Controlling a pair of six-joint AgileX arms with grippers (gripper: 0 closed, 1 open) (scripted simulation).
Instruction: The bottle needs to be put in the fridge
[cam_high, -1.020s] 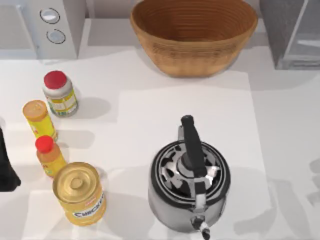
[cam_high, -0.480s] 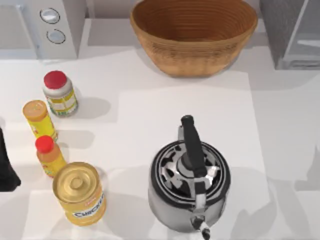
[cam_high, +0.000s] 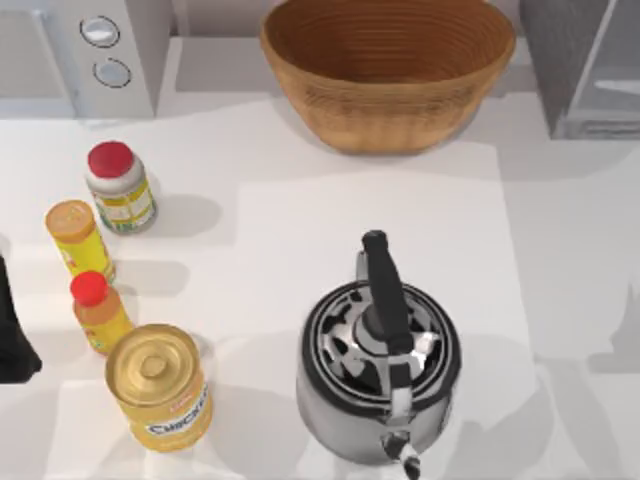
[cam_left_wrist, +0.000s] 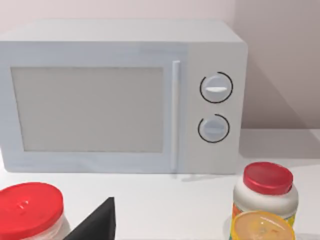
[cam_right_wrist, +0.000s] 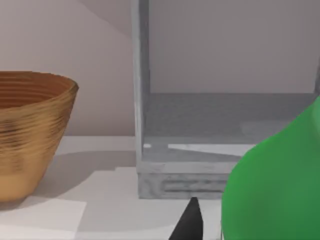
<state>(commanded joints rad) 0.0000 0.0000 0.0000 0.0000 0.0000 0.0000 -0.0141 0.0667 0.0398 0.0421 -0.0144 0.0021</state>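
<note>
Green bottle (cam_right_wrist: 280, 185) — close before right gripper (cam_right_wrist: 190, 222), facing open fridge (cam_right_wrist: 220, 145). Grip state: cannot tell. Left arm (cam_high: 15, 330) parked at table's left edge.

I count one wicker basket (cam_high: 388, 70) at twelve o'clock, one white microwave (cam_high: 85, 55) with two round dials at eleven, and one grey fridge (cam_high: 585, 65) at one o'clock. One steel kettle (cam_high: 380, 365) sits near six. At nine stand four containers: one red-lidded jar (cam_high: 118, 187), one orange-lidded tub (cam_high: 78, 238), one small red-capped bottle (cam_high: 98, 312) and one yellow can (cam_high: 160, 386). My right wrist view adds one green bottle (cam_right_wrist: 277, 185).
</note>
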